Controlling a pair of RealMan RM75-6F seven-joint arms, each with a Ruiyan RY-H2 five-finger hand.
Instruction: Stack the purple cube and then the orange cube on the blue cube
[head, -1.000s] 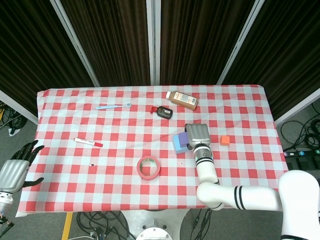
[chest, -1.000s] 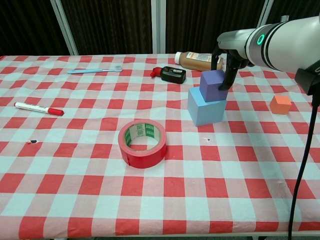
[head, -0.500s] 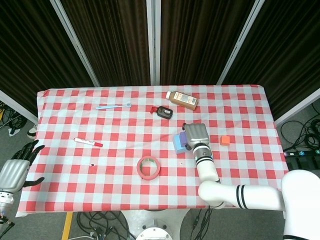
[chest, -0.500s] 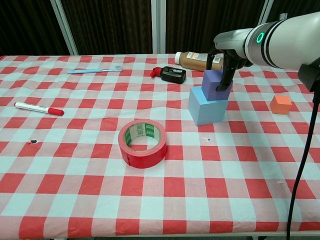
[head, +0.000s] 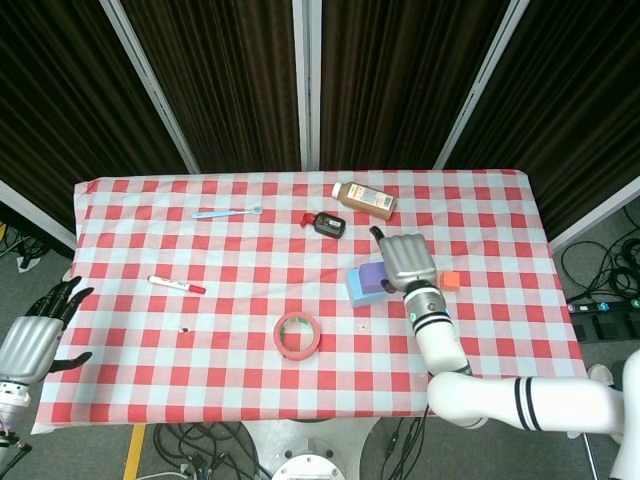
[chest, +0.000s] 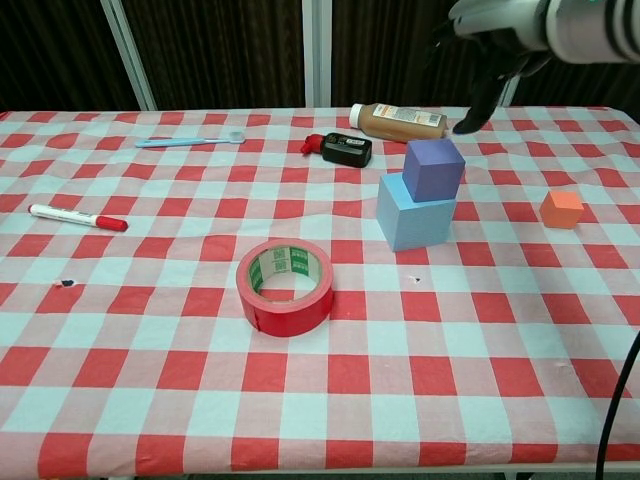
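The left hand (head: 32, 340) hangs off the counter (chest: 330, 420) edge, fingers spread, holding nothing. Mid-counter, the purple cube (chest: 433, 169) sits on the blue cube (chest: 414, 212); the orange cube (chest: 561, 208) lies apart. Above, the right hand (chest: 495, 60) is released, empty.

The right hand (chest: 497, 55) lets go of the purple cube (chest: 433, 169) and is now up high, away from it; before, its fingers were around the cube; the purple cube now sits by itself on the blue cube (chest: 414, 215), a bit toward the right side; in the head view the right hand (head: 405, 259) is now further right, closer to the orange cube (head: 449, 281).
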